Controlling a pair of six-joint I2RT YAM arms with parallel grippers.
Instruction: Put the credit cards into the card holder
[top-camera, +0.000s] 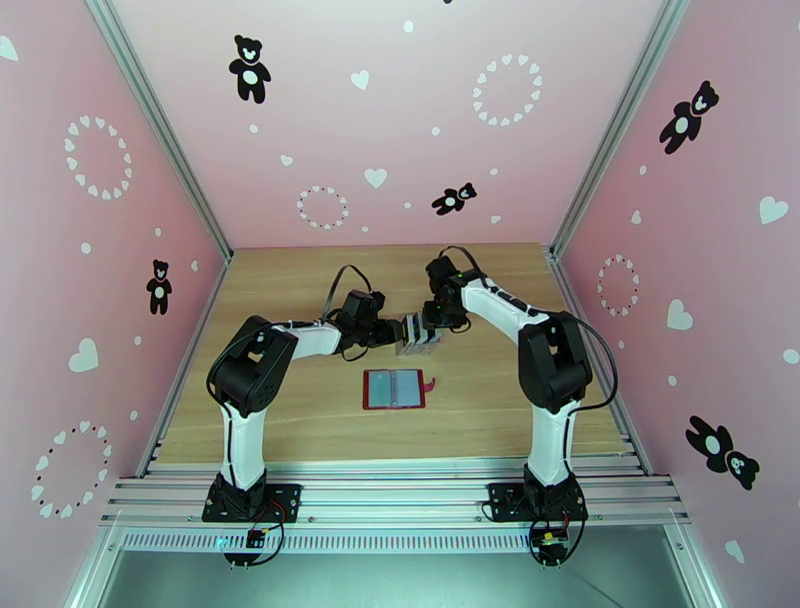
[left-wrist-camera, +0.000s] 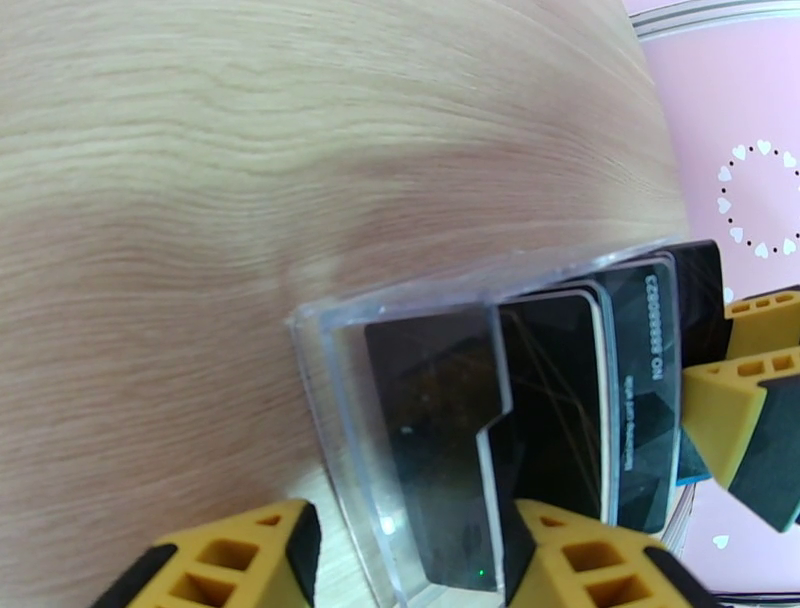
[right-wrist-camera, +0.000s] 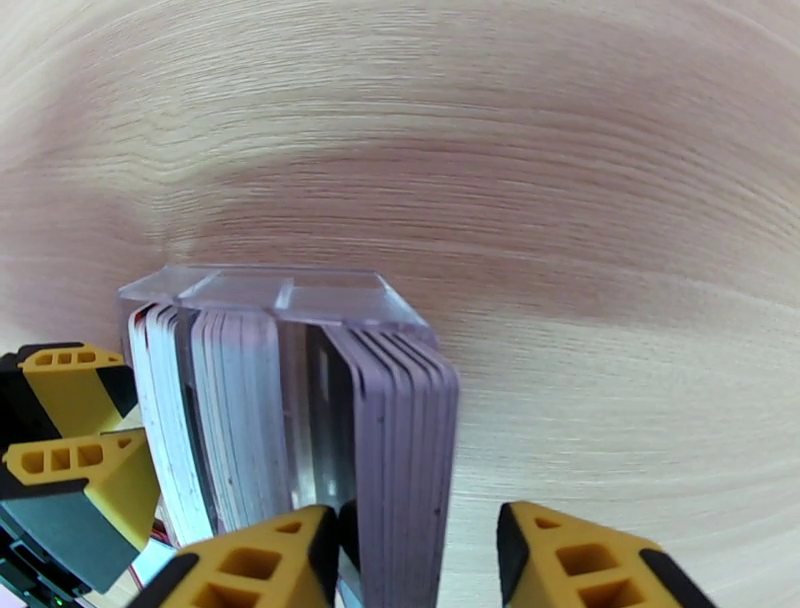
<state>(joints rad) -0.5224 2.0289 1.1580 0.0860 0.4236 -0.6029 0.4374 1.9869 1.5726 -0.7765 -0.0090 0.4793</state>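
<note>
Credit cards (right-wrist-camera: 400, 420) stand in clear rack (right-wrist-camera: 290, 295)
Right claw (right-wrist-camera: 410, 520) straddles them half-open, not gripping; left claw (left-wrist-camera: 410, 520) flanks the rack, grip unclear; card holder (top-camera: 394, 389) lies apart.

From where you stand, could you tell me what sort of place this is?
Probably a robot test booth: pink walls printed with bears and hearts, aluminium frame rails, a wooden tabletop.

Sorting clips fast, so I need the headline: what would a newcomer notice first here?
The left gripper and right gripper meet mid-table, flanking a clear rack packed with upright credit cards. Nearer the robot, the dark-red card holder lies open on the wooden table.
</note>
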